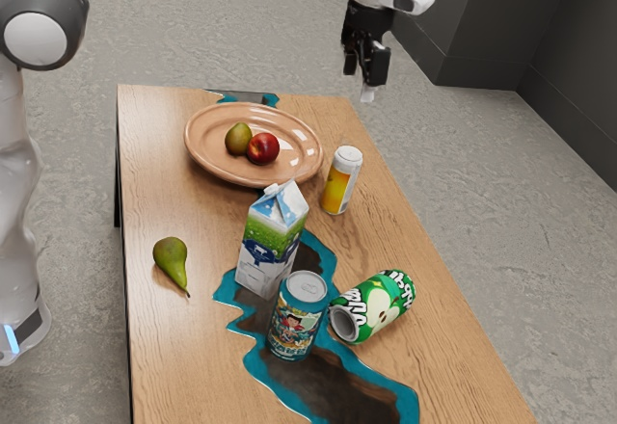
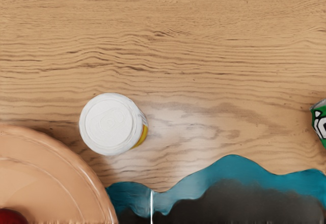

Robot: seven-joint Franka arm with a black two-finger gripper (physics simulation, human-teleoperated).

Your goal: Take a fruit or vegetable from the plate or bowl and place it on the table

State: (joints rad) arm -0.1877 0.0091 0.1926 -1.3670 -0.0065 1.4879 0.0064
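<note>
Tool (image 1: 366,72) aloft | exterior view: whole apple (image 1: 263,148) | wrist view: apple's edge

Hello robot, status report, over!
Gripper raised, holding nothing. Red fruit and greenish fruit on plate. White-topped can upright beside plate, possibly in the way.

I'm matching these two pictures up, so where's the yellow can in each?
Exterior view: yellow can upright, beside the plate, toward the exterior view's right.
Wrist view: its white lid from above, near the plate's rim.
Shared landmark: the plate.
</note>
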